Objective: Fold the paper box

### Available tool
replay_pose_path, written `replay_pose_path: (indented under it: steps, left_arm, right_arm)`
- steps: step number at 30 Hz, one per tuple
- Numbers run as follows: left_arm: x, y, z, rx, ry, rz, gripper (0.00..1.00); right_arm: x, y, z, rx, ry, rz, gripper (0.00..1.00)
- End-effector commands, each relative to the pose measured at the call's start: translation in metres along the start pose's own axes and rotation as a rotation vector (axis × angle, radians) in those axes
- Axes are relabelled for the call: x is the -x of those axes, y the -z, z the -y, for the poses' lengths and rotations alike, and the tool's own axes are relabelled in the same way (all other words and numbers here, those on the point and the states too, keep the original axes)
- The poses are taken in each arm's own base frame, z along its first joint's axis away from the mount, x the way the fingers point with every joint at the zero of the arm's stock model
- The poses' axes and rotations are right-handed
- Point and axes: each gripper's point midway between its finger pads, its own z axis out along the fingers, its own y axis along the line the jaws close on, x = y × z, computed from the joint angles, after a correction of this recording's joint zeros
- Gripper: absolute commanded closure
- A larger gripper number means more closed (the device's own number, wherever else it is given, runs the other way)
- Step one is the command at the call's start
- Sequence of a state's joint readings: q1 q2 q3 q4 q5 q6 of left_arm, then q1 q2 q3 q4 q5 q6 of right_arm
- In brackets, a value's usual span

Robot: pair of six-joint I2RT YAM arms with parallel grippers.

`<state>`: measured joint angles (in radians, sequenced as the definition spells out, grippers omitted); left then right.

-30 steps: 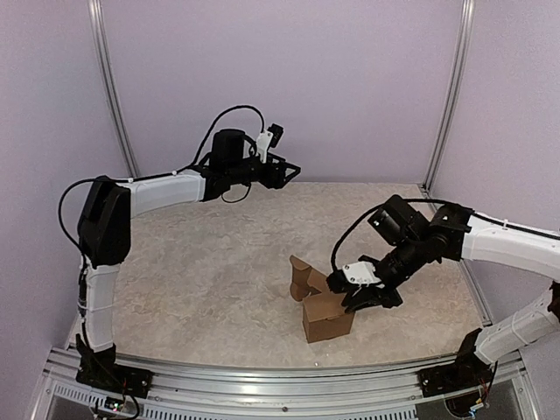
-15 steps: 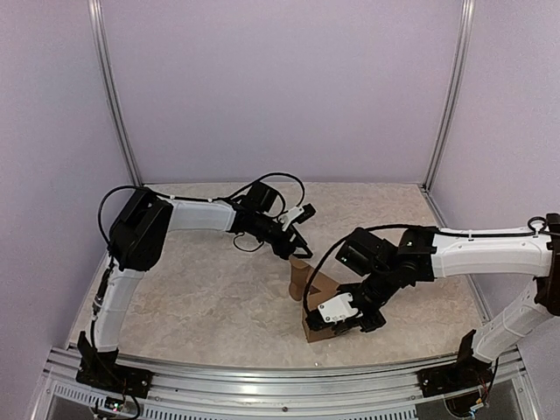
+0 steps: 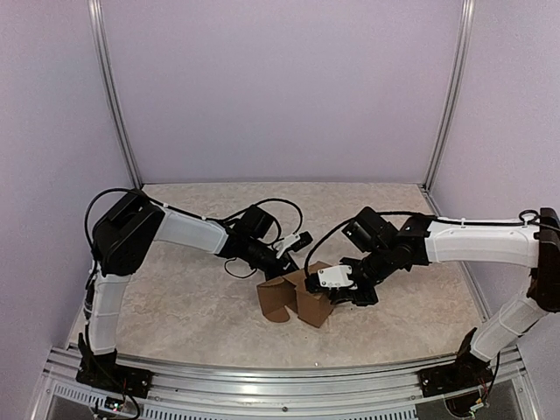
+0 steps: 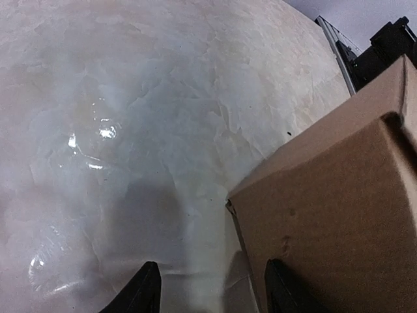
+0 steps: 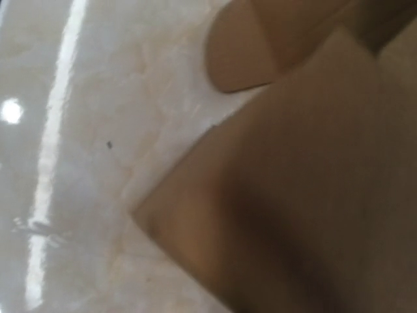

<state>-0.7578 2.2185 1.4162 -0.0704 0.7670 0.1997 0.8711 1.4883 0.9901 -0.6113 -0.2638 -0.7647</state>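
The brown paper box (image 3: 297,302) stands partly folded in the middle of the table, with a rounded flap (image 5: 238,49) loose. My left gripper (image 3: 282,261) reaches down at its back left. In the left wrist view the gripper (image 4: 212,290) is open: its right fingertip (image 4: 283,290) lies against the cardboard wall (image 4: 339,215) and its left one is over bare table. My right gripper (image 3: 322,290) presses on the box's top right. Cardboard (image 5: 306,215) covers the right part of the right wrist view and hides that gripper's fingers.
The beige marbled table (image 3: 192,297) is ringed by lilac walls with metal posts (image 3: 112,96) at the back corners. A metal rail (image 3: 262,385) runs along the near edge.
My left arm has swung down from the back wall to the box and its jaws have narrowed. The right gripper has shifted left on the box, which has slid left and turned.
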Motion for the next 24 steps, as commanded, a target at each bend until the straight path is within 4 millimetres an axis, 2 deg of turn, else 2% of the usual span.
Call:
replay_pose_path:
  steps: [1,4,7,14,19,22,24]
  left_arm:
    - [0.036,0.001,0.015,0.029,-0.032,0.094,0.47]
    - [0.04,-0.002,0.006,0.077,0.018,0.111,0.47]
    - [0.048,-0.002,-0.005,0.141,0.086,0.131,0.47]
    - [0.067,-0.003,0.014,0.135,0.202,0.185,0.46]
    - [0.063,-0.005,0.02,0.115,0.316,0.207,0.46]
    - [0.057,-0.003,0.009,0.146,0.401,0.195,0.47]
    - [0.045,-0.004,-0.002,0.155,0.47,0.176,0.47]
  right_arm:
    - [0.011,-0.004,0.016,-0.031,-0.007,0.041,0.91]
    - [0.017,-0.005,0.009,0.016,0.009,0.069,0.9]
    - [0.021,-0.004,0.012,0.011,0.002,0.081,0.89]
    - [0.033,-0.006,0.04,-0.032,-0.071,0.088,0.89]
    - [0.047,-0.008,0.044,0.044,-0.124,0.146,0.89]
    - [0.047,-0.014,0.044,0.091,-0.157,0.143,0.89]
    - [0.047,-0.017,0.047,0.116,-0.185,0.15,0.89]
